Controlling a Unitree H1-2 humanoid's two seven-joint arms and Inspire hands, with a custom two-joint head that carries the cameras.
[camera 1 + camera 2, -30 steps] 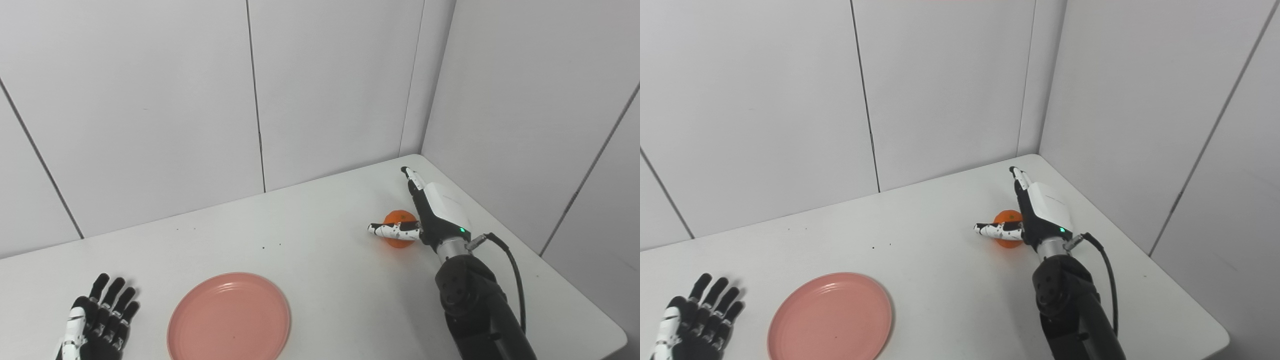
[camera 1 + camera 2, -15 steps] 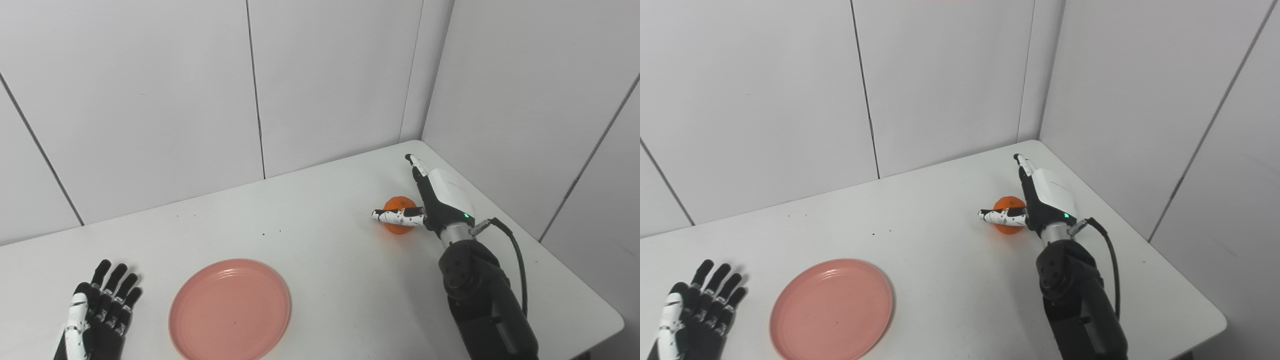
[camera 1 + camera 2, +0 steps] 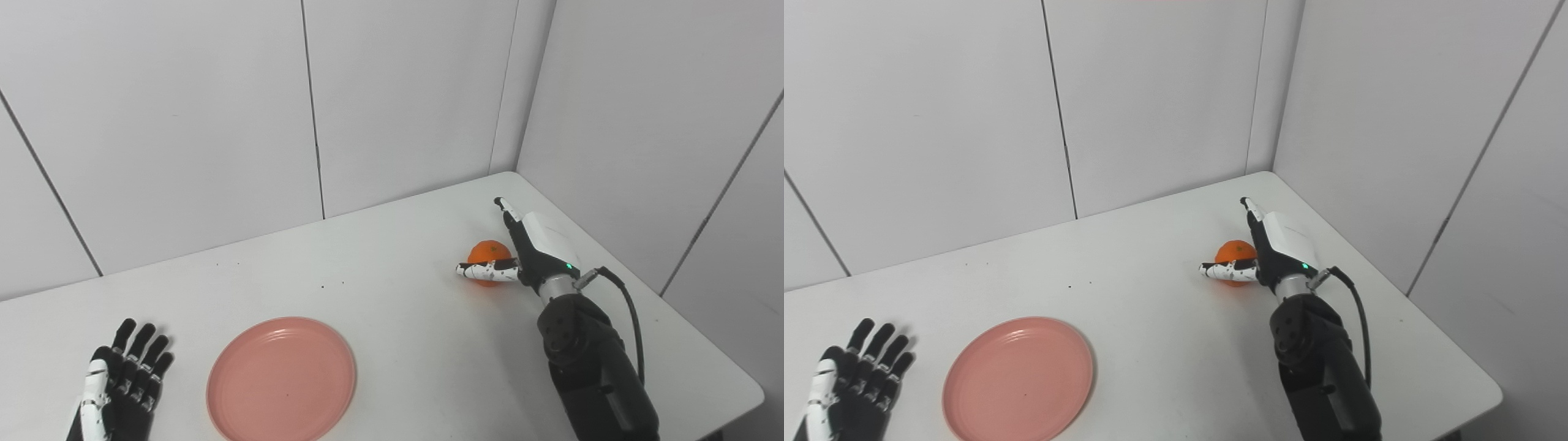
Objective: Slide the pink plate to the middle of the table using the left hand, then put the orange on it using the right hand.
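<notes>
Right hand fingers (image 3: 503, 208): stretched out straight, pointing to about 11 o'clock, on the far right side of the orange. They are spread away from the thumb and not closed on anything.
Right thumb (image 3: 481, 270): sticks out toward 9 o'clock, across the near side of the orange. I cannot tell if it touches.
Right hand (image 3: 531, 248): open, cupped beside the orange, holding nothing.
Orange (image 3: 488, 253): sits on the table in the gap between thumb and fingers, at about 2 o'clock from the plate, well apart from it.
Left hand fingers (image 3: 142, 342): straight, a little apart, pointing to about 1 o'clock.
Left hand (image 3: 119, 386): open and flat on the table at the near left, holding nothing, just beside the plate at its 9 o'clock.
Pink plate (image 3: 281, 379): lies flat near the front edge, a bit left of the middle, with nothing on it.
Table (image 3: 392, 294): white, with a few tiny dark specks past the plate.
</notes>
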